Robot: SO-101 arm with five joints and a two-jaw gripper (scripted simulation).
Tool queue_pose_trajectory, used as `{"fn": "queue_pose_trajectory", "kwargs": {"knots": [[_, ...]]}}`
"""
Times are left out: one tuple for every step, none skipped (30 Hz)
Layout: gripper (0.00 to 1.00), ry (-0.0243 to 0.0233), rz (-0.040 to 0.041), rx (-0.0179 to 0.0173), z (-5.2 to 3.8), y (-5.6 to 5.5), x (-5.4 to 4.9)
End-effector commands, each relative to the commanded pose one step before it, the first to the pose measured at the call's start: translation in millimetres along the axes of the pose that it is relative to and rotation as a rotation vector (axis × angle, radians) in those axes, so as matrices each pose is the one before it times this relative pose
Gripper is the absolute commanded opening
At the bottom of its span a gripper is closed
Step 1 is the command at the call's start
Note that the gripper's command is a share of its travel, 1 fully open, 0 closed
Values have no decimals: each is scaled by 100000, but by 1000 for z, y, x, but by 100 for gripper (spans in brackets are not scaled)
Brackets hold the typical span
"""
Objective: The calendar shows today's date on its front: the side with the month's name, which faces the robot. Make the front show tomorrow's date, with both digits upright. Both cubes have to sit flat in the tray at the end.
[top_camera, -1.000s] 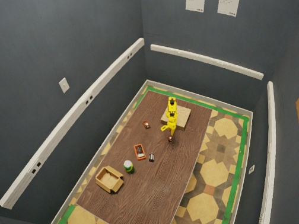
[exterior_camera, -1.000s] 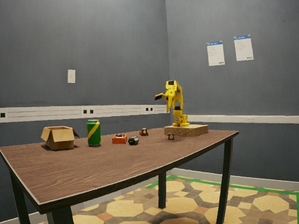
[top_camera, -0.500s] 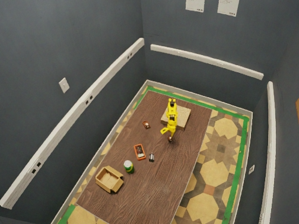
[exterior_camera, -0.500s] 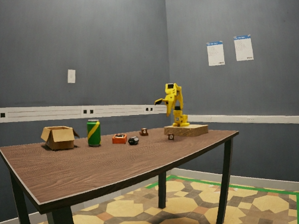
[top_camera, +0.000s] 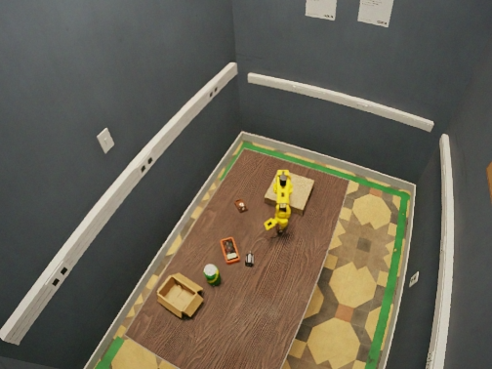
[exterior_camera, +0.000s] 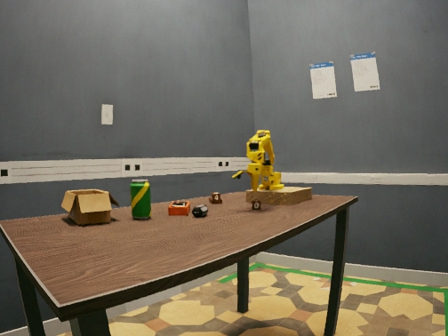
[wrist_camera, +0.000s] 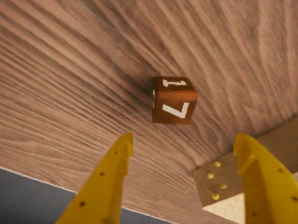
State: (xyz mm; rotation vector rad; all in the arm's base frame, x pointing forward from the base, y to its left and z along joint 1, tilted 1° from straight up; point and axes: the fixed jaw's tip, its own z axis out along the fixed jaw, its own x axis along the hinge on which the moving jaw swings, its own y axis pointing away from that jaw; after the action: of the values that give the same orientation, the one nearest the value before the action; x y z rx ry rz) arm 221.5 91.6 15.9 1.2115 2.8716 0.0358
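Loose cube: the brown number cube [top_camera: 279, 231] [exterior_camera: 256, 204] [wrist_camera: 174, 102] lies flat on the worktop [top_camera: 254, 312] [exterior_camera: 178, 240] [wrist_camera: 65, 65], in front of the wooden base block [top_camera: 305, 187] [exterior_camera: 284, 196] [wrist_camera: 227, 175], not in the calendar. It shows 7 and 1 to the wrist view, 0 to the exterior one.
Calendar: the small tray [exterior_camera: 215, 202] is to the side of the block, holding the cube with a 4 [top_camera: 241, 205] [exterior_camera: 215, 196]. Its front is too small for me to read, so I cannot tell the date.
Gripper: the gripper [top_camera: 275, 227] [exterior_camera: 245, 183] [wrist_camera: 184, 139] is above the loose cube, fingers spread, nothing between them.
Reason: probably the cube is kept outside so that it can be turned to another digit; the spread seems made for its sides.
Block edge: in the wrist view one finger overlaps the block's corner; a wide swing to there could scrape.
Open room: the orange tray [top_camera: 223, 247] [exterior_camera: 179, 210] and the black object [top_camera: 250, 259] [exterior_camera: 200, 211] stand farther out from the block, so lowering onto the cube should be free from them.

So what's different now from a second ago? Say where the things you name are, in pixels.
The arm [top_camera: 282, 195] [exterior_camera: 262, 151] has reached down, bringing its open gripper [wrist_camera: 182, 140] lower over the loose cube [exterior_camera: 256, 204] [wrist_camera: 173, 102]. Nothing has been taken hold of or let go. The cube, the can [top_camera: 212, 274] [exterior_camera: 140, 200] and the cardboard box [top_camera: 180, 296] [exterior_camera: 90, 211] stayed put.
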Motion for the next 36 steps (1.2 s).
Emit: {"fn": "queue_pose_trajectory", "kwargs": {"knots": [[35,1553,602,3538,10011,-2134,2436],[35,109,0,274,610,-310,117],[35,44,0,110,238,-116,53],[35,6,0,16,38,-21,8],[35,0,0,0,0,0,0],[35,0,0,0,0,0,0],[35,207,14,564,3430,1708,2171],[35,0,0,0,0,0,0],[35,0,0,0,0,0,0],[35,0,0,0,0,0,0],[35,0,0,0,0,0,0],[35,0,0,0,0,0,0],[35,0,0,0,0,0,0],[35,0,0,0,0,0,0],[35,0,0,0,0,0,0],[35,0,0,0,0,0,0],[35,0,0,0,0,0,0],[35,0,0,0,0,0,0],[35,0,0,0,0,0,0],[35,0,0,0,0,0,0],[35,0,0,0,0,0,0],[35,0,0,0,0,0,0],[35,0,0,0,0,0,0],[35,1,1,0,6,-2,-2],[35,0,0,0,24,6,0],[35,0,0,0,78,6,0],[35,0,0,0,138,12,-6],[35,0,0,0,222,18,-6],[35,0,3,0,312,25,-12],[35,0,0,0,414,31,-18],[35,0,0,0,522,43,-12],[35,0,0,0,636,49,-24],[35,0,0,0,750,55,-24],[35,0,3,0,864,56,-24],[35,0,0,0,978,68,-30],[35,0,3,0,1092,62,-24]]}}
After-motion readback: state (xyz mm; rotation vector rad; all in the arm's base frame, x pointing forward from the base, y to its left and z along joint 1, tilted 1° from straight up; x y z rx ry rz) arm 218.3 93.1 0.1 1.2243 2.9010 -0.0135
